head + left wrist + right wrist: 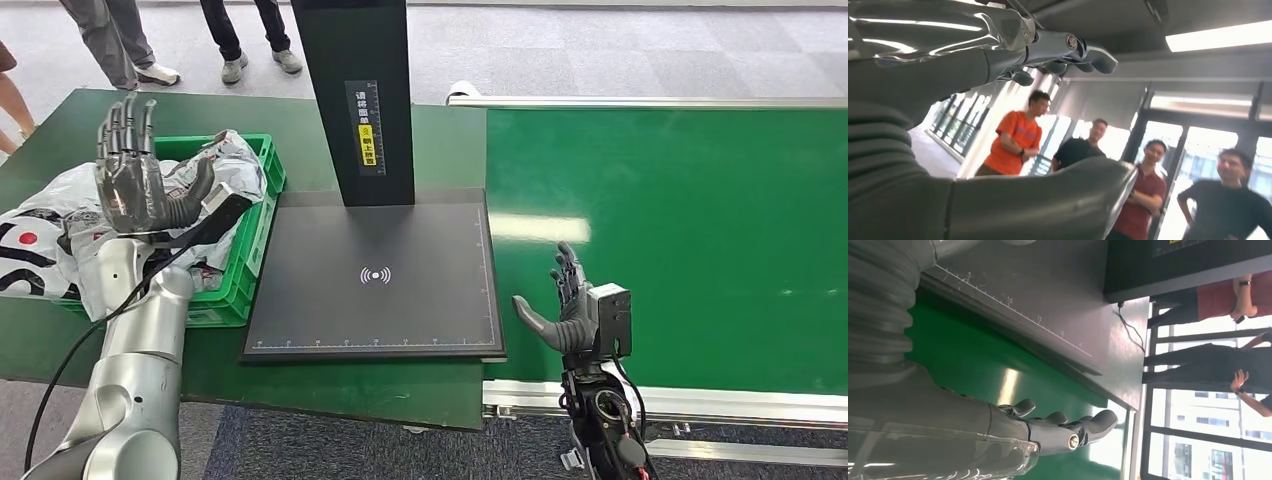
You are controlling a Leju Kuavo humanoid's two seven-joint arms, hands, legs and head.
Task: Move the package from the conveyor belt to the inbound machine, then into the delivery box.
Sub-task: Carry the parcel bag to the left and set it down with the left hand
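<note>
Several silver and white plastic-wrapped packages lie heaped in the green delivery crate at the left. My left hand is raised above the crate, palm forward, fingers spread, holding nothing; in the left wrist view its fingers point toward the ceiling. My right hand hovers open over the near edge of the green conveyor belt, beside the black inbound machine plate. In the right wrist view its fingers are stretched out over the belt. No package lies on the belt or the plate.
The machine's black post rises from the back of the plate. People stand beyond the table; several people also appear in the left wrist view. The belt's metal frame runs along the near edge.
</note>
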